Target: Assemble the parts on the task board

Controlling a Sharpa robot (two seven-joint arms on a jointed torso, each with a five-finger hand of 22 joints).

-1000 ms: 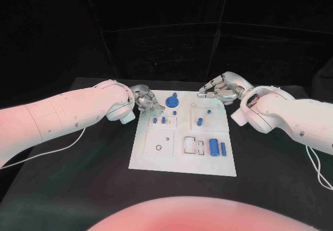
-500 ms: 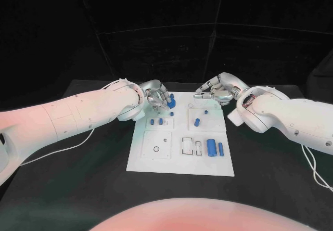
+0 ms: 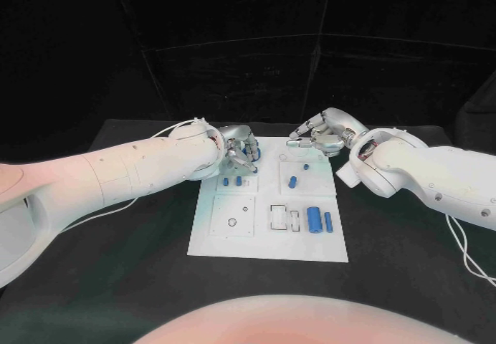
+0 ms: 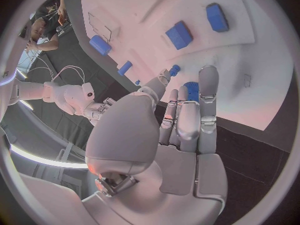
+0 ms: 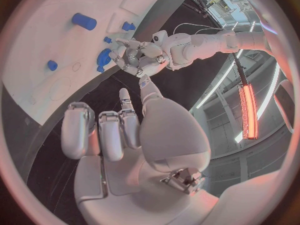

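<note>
Blue gear (image 5: 103,58): stands at the far left corner of the task board (image 3: 264,247), now under the left hand (image 3: 240,152), which has moved in over it across the last second from the board's left edge; fingers curl round the gear (image 4: 190,91), whether they grip it yet cannot be told. Judged step: seating or lifting the gear. Other blue parts: several pegs (image 3: 231,181) standing across the board, 2 cylinders (image 3: 320,221) lying loose near the board's right side. Right hand (image 3: 322,136): hovers at the far right corner, fingers curled, holding nothing, hardly shifted. Counter (image 3: 124,272): black.
</note>
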